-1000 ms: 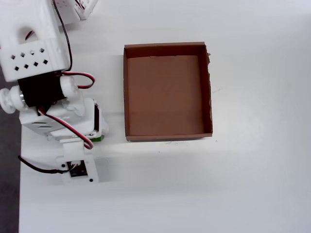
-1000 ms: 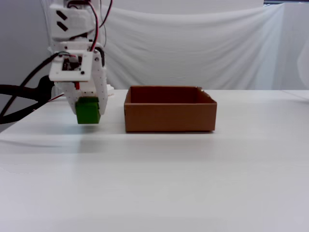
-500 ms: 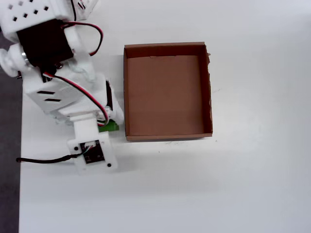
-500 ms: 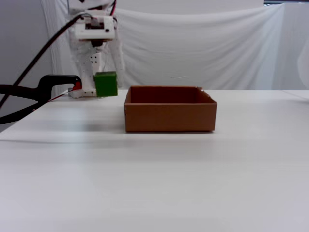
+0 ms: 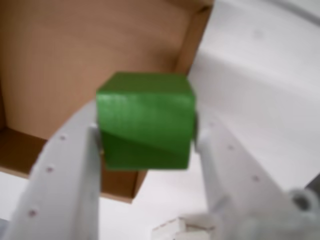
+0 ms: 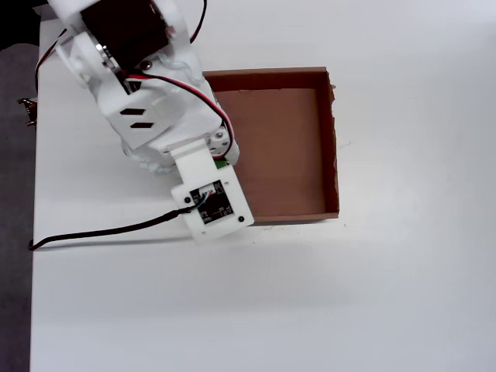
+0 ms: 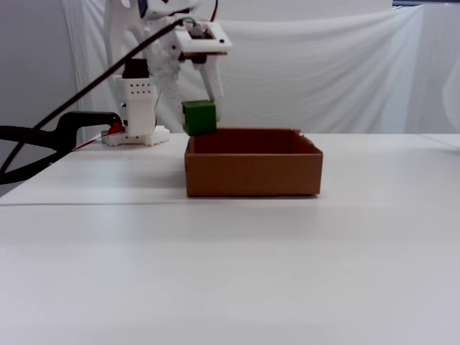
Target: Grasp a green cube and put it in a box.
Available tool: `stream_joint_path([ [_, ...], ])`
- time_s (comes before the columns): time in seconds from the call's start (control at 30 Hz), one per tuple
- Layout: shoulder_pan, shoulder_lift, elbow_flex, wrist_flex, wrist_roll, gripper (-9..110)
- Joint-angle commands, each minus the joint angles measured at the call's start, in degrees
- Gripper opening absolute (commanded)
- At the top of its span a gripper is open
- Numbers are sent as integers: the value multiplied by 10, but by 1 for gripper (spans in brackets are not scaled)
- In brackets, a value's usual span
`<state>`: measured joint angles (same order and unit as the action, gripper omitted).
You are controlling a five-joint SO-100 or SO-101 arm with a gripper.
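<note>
The green cube (image 5: 145,120) fills the middle of the wrist view, and my gripper (image 5: 146,137) is shut on it with a white finger (image 5: 65,170) on each side. Behind it lie the floor and a corner of the box (image 5: 75,55). In the fixed view the green cube (image 7: 199,118) hangs in the air just above the left wall of the box (image 7: 253,172). In the overhead view the arm covers the box's left wall, and only a sliver of the green cube (image 6: 222,162) shows over the box (image 6: 334,139).
A black cable (image 6: 101,232) trails from the wrist camera across the white table to its left edge. In the fixed view a black clamp and cable (image 7: 50,136) stand at the left, near the arm's base (image 7: 139,108). A white cloth hangs behind.
The gripper has carried the green cube up and to the right, from low beside the box's left side to above the box's left wall.
</note>
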<state>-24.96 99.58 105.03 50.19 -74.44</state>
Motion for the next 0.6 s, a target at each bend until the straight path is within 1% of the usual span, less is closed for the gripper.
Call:
stream_joint_path([
  [0.0, -28, 5, -29, -11, 4, 12],
  [0.27, -87, -69, -45, -59, 22, 12],
  [0.57, -129, -134, -95, -67, 42, 12],
])
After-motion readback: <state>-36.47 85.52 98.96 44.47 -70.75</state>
